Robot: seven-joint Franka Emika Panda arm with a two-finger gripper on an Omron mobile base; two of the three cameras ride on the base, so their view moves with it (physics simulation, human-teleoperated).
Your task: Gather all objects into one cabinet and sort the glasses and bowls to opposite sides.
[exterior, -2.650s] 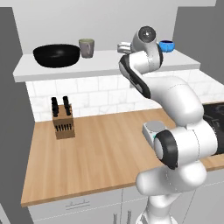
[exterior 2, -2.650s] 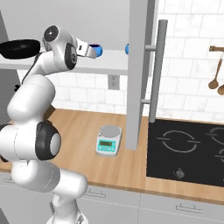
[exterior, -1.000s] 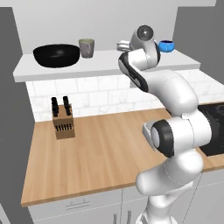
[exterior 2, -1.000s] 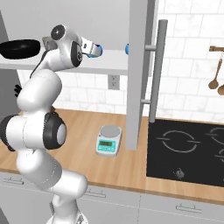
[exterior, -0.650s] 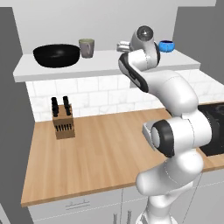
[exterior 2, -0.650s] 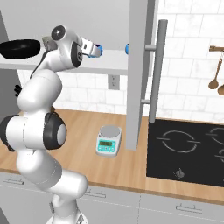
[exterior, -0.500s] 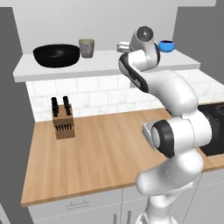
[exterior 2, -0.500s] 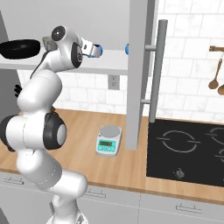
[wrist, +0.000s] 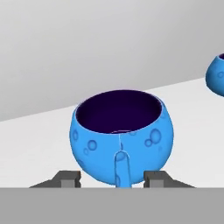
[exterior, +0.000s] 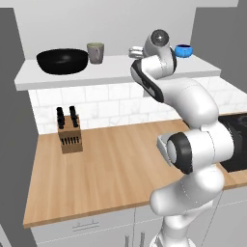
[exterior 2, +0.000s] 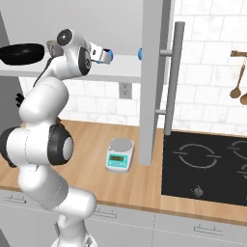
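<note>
Fingers point(wrist: 113, 178) apart, one tip each side of blue bowl's handle, close to its walls; contact can't tell. Bowl sits upright on cabinet floor point(wrist: 39, 144), 2nd blue bowl point(wrist: 216, 74) nearby.

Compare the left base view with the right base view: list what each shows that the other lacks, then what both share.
Left base view alone: a knife block in full on the counter, and the cup in full beside the black bowl.
Right base view alone: a scale, the cabinet door with its long handle, and hanging spoons.
Both: the arm reaching to the shelf, the hob, the black bowl and a blue bowl.
</note>
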